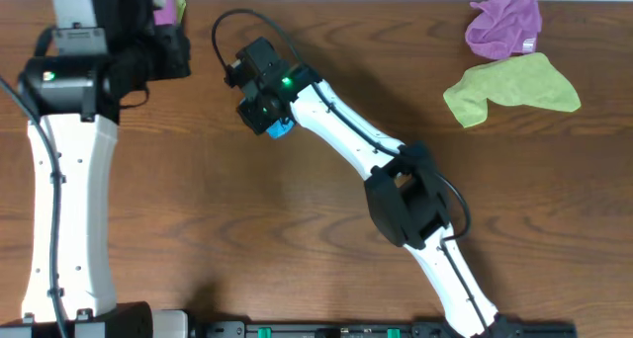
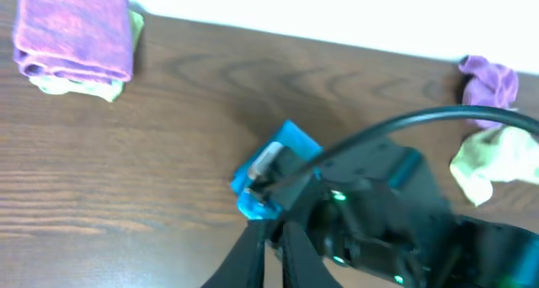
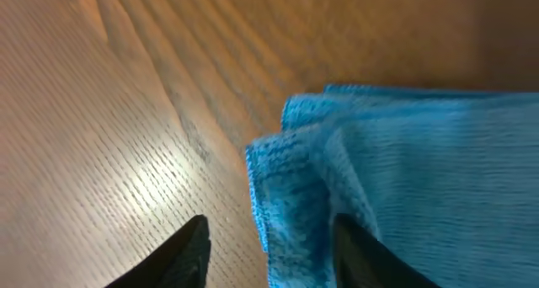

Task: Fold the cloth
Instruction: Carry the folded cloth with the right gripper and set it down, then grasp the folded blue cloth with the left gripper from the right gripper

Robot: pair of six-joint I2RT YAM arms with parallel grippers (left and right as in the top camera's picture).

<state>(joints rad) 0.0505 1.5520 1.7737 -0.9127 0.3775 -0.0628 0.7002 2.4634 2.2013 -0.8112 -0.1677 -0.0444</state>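
Cloth [image 3: 404, 178] lies folded under spread right fingers [image 3: 189, 250].

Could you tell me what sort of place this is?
Probably a robotics lab bench: white-and-black robot arms over a brown wood-grain table, with a bright blue terry cloth, a crumpled purple cloth and a lime-green cloth.
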